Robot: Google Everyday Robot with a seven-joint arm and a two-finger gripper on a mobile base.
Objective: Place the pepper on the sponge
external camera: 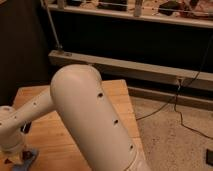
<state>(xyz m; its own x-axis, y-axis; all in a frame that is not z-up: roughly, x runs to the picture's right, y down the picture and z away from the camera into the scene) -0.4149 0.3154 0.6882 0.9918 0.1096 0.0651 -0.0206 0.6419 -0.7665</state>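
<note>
My white arm [95, 120] fills the middle of the camera view and bends down to the bottom left. There my gripper [14, 152] hangs low over the wooden table [117, 95], right at the left end of the blue-grey sponge [29, 157]. Only a corner of the sponge shows beside the wrist. The pepper is hidden; the wrist and the frame's edge cover that spot.
A small dark object [25, 128] lies on the table just behind the wrist. The table's right edge drops to a speckled floor [170, 140] with cables [187, 117] and a dark item [209, 156]. A metal rail and dark wall stand behind.
</note>
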